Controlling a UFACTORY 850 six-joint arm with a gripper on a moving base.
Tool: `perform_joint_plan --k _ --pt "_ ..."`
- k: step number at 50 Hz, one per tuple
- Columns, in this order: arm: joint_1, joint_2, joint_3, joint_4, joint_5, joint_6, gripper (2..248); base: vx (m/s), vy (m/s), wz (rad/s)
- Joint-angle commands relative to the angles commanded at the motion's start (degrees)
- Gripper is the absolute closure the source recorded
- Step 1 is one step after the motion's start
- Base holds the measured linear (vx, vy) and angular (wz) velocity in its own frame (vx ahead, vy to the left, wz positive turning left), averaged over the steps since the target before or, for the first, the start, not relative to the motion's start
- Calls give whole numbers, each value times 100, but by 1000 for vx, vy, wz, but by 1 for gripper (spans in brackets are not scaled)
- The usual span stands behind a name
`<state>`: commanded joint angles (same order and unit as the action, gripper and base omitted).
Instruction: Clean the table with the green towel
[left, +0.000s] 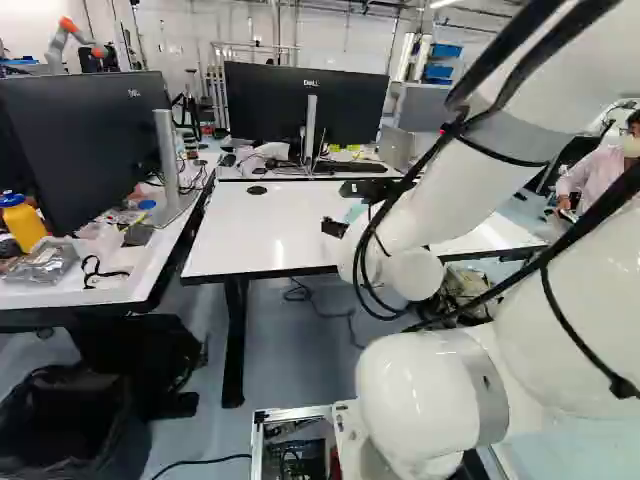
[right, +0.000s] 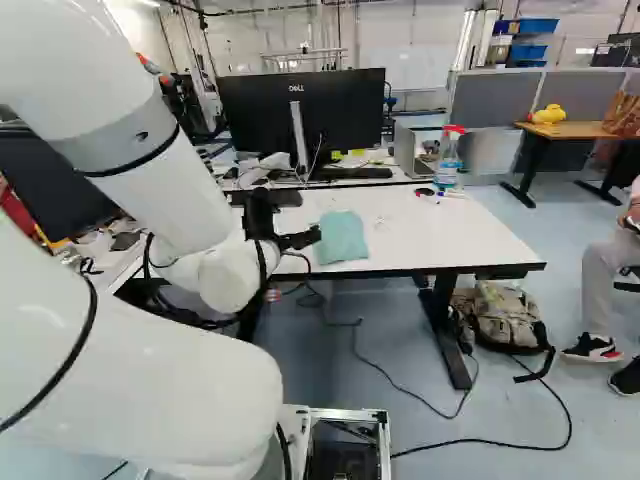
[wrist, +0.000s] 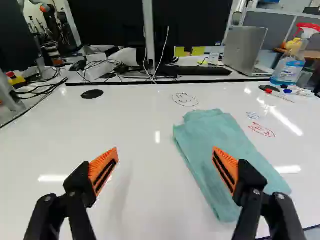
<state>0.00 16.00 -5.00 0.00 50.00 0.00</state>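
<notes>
The black two-fingered pincer with orange pads (wrist: 166, 159) stands wide open and holds nothing; one finger is over the folded pale-green cloth towel (wrist: 220, 132), the other over bare surface beside it. The towel lies on the glossy white tabletop (wrist: 135, 117), close to its front edge. Closing from this offset position would probably catch only the towel's side or miss it, since the spread is not centred on the cloth. Too low a descent could press the hard fingertips against the slick surface, whereas too high a one might pinch only the upper fold and let the rest slip. A push toward the front could carry the towel over the edge. In later wiping, a wide sweep might strike the clear spray bottle with a red top (wrist: 287, 69) or roll the capped markers (wrist: 299, 92). The wrist view alone clearly resolves the black smiling-face drawing (wrist: 185, 99) and the red scribble (wrist: 261, 130), both beyond the cloth's present cover. The right base view adds the towel's nearness to the front edge and the beige backpack (right: 505, 318) on the floor below; in the left base view the white jointed arm (left: 400, 215) conceals most of the towel.
</notes>
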Motion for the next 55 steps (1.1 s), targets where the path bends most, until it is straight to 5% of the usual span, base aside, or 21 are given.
perform_joint_plan --k 39,55 --pt "-4 20 1 0 0 0 3 0 0 0" --pt "-261 -14 -237 0 0 0 3 0 0 0"
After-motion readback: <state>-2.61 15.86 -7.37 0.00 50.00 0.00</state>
